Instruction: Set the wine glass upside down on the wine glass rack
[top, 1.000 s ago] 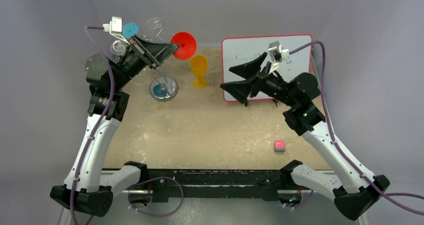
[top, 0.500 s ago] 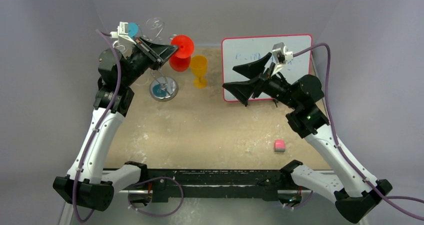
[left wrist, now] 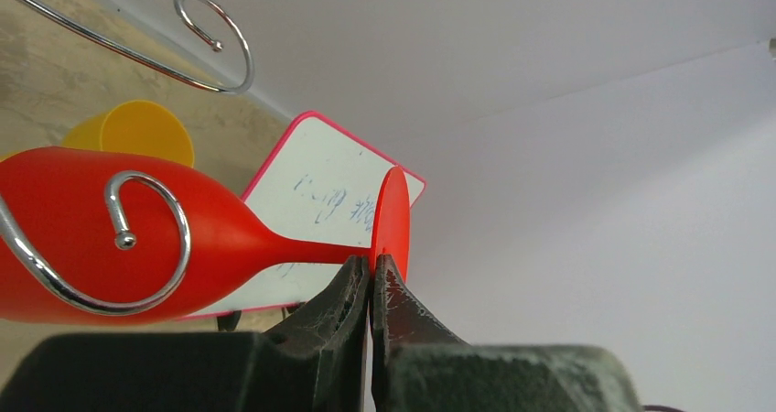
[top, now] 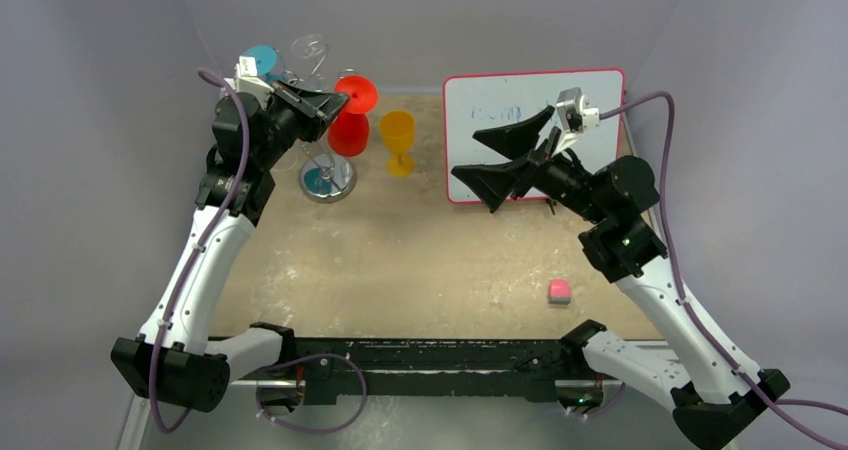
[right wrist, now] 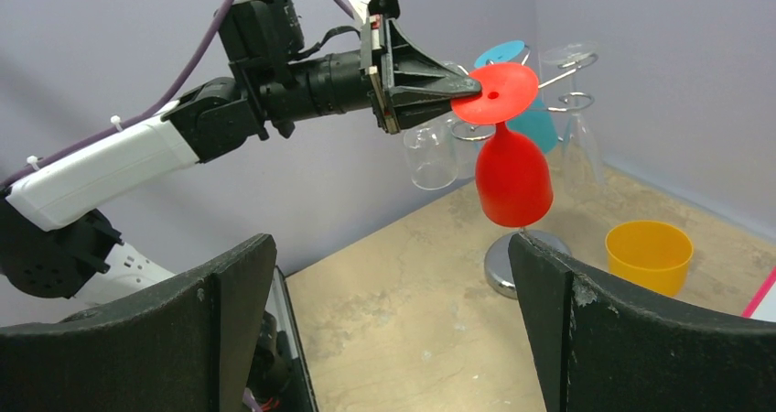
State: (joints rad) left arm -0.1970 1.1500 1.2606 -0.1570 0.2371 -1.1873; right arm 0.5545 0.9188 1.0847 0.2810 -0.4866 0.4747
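The red wine glass [top: 350, 128] hangs upside down, bowl down, foot up. My left gripper [top: 337, 97] is shut on the rim of its round foot [left wrist: 392, 220]. The silver wire rack [top: 327, 180] stands just left of the glass, on a round shiny base. In the left wrist view one spiral arm [left wrist: 146, 247] curls in front of the red bowl [left wrist: 82, 238]. I cannot tell whether they touch. The right wrist view shows the glass [right wrist: 512, 178] above the rack's base [right wrist: 508, 264]. My right gripper [top: 465, 156] is open and empty over the whiteboard's left edge.
A yellow glass [top: 398, 138] stands upright just right of the red one. A blue glass [top: 262, 60] and clear glasses [right wrist: 430, 156] hang on the rack. A pink-framed whiteboard [top: 560, 160] lies at the back right. A pink cube [top: 559, 290] sits at the front right.
My left gripper has moved down and tilted the red glass a little, which hangs bowl down. The right arm drifted slightly right, still open.
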